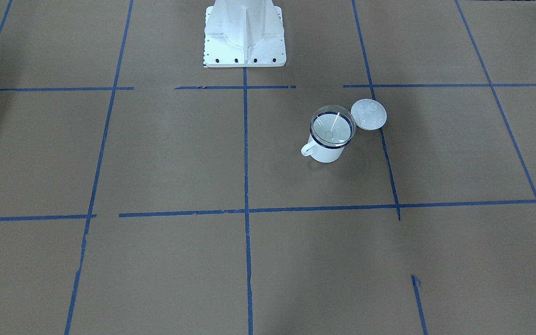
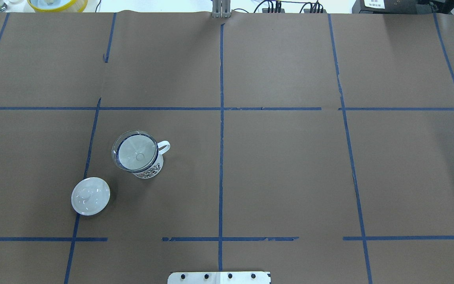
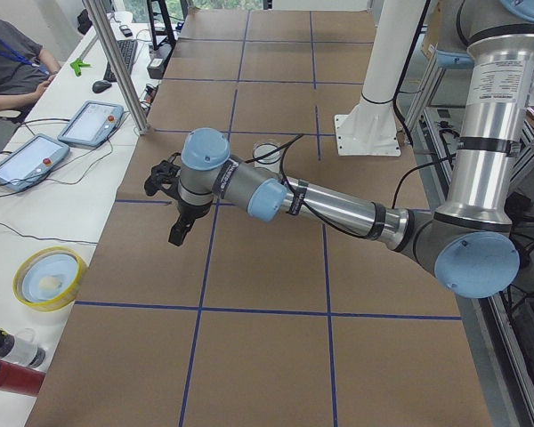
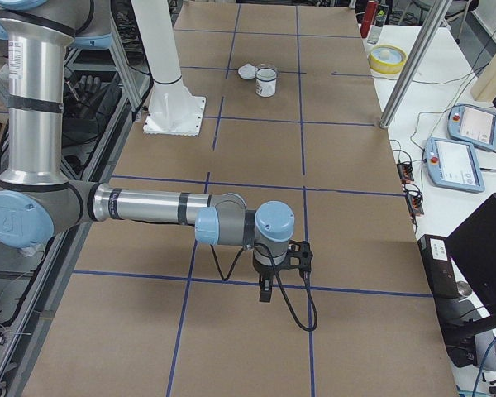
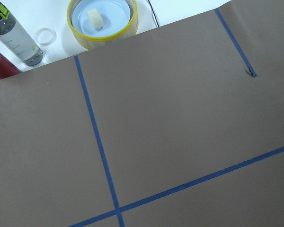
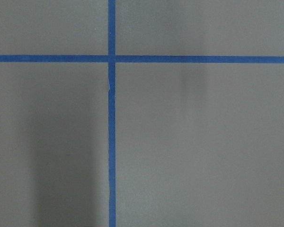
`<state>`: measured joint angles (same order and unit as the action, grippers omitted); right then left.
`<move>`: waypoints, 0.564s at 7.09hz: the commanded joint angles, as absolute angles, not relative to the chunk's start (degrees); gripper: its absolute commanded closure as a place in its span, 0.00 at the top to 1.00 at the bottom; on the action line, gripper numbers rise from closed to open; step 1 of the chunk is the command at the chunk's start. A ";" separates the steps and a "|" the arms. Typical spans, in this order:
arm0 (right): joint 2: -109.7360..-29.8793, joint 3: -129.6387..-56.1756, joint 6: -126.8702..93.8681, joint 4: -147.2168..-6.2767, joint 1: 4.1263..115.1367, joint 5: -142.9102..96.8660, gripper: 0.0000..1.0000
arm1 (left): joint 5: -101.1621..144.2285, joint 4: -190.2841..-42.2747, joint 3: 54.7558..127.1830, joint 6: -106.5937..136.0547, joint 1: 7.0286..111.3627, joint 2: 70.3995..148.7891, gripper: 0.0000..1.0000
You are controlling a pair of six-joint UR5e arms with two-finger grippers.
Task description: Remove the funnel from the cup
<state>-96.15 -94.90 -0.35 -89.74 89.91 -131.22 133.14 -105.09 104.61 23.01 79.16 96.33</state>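
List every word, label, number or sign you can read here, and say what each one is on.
No text is clear enough to quote.
Dark print on the side of the cup: too blurred to read.
Label on the bottle: a green tick-like mark, with small print that is unreadable.
Vertical lettering on the left arm: too small to read.
White label on the black box: too small to read.

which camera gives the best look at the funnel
The overhead exterior view: it looks straight down into the funnel, showing its clear mouth resting on the cup and the stem opening. The front-facing view shows it nearly as well. Both side views show it tiny and far; the wrist views miss it.
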 commanded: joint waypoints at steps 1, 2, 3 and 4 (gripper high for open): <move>-96.15 -94.92 -0.35 -89.74 89.91 -131.22 1.00 | 131.66 -105.12 112.37 41.75 68.78 97.21 1.00; -96.15 -94.92 -0.35 -89.74 89.91 -131.22 1.00 | 128.70 -104.77 114.33 50.97 63.25 100.17 1.00; -96.15 -94.92 -0.35 -89.74 89.91 -131.22 1.00 | 124.76 -104.68 114.43 59.24 56.41 103.24 1.00; -96.15 -94.92 -0.35 -89.74 89.91 -131.22 1.00 | 120.98 -101.72 114.43 65.42 51.12 107.01 1.00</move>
<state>-96.15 -94.92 -0.35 -89.74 89.91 -131.22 125.47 -103.98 113.95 56.50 58.25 102.83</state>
